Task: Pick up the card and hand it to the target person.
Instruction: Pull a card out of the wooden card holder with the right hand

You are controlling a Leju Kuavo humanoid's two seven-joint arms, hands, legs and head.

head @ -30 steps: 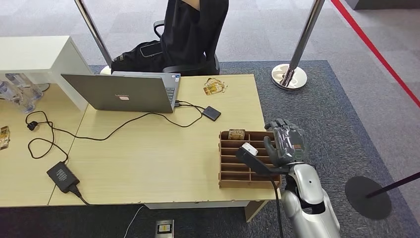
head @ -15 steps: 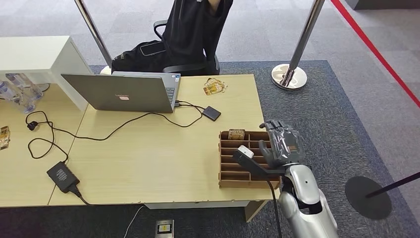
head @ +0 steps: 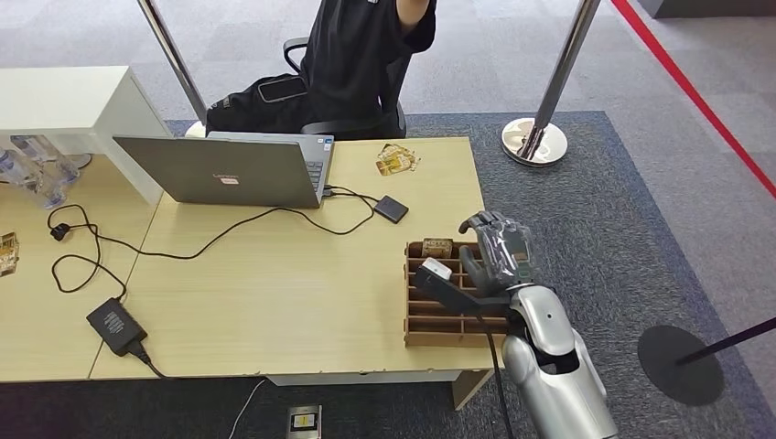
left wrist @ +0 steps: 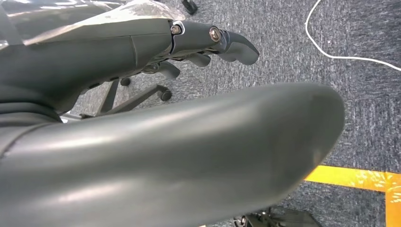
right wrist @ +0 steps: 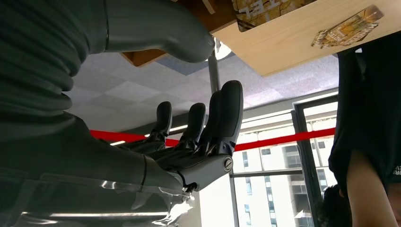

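A brown and gold card (head: 437,245) stands upright in the far slot of a wooden slotted rack (head: 448,325) at the desk's right end. My right hand (head: 497,251) hovers over the rack's far right part, fingers apart and holding nothing, just right of the card. In the right wrist view the card (right wrist: 265,7) sits beyond the thumb, apart from my right hand (right wrist: 198,137). A person in black (head: 357,55) sits on a chair behind the desk. My left hand (left wrist: 118,47) hangs over the carpet floor with nothing in it.
A grey laptop (head: 229,171) with cables, a small black box (head: 391,208) and a power brick (head: 116,326) lie on the desk. Loose cards (head: 397,160) rest near the far edge. Stanchion posts (head: 535,137) stand on the carpet to the right.
My right hand has moved left and forward over the rack, closer to the card. The seated person has shifted a little.
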